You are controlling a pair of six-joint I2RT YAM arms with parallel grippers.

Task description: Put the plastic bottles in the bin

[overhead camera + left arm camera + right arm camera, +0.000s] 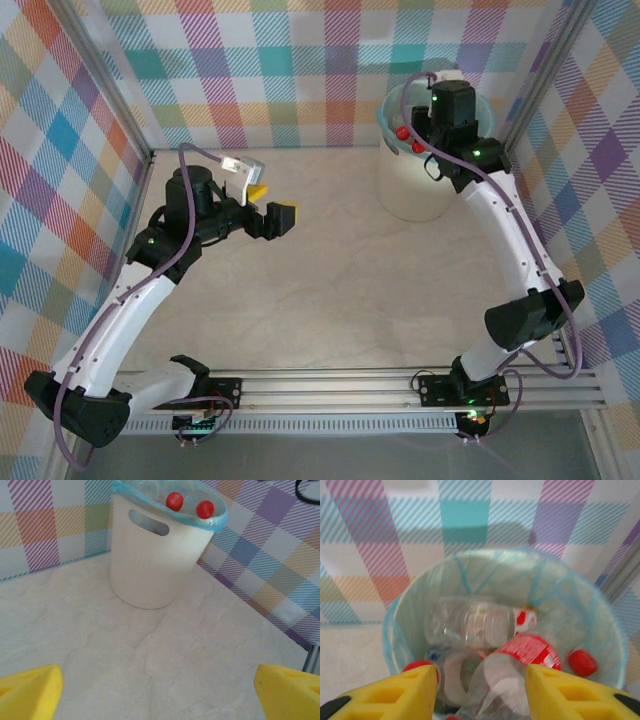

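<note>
The bin, a white tub lined with a light blue bag folded over its rim, stands in the far right corner of the table, against the checked walls. The plastic bottles lie piled inside it. One clear bottle lies crosswise on top, a red-labelled bottle slants beneath it, and red caps show at both sides. How many bottles lie deeper down is hard to make out, since the clear plastic blurs together. The right gripper hangs just over the bin's mouth with its yellow fingers apart. The red-labelled bottle shows between them with a gap on its left side. Whether it touches the right finger I cannot tell. Its lower end is cut off by the picture's edge. The left gripper hovers over bare table, well apart from the bin, spread wide and grasping nothing. From its wrist view two red caps rise above the blue rim.
</note>
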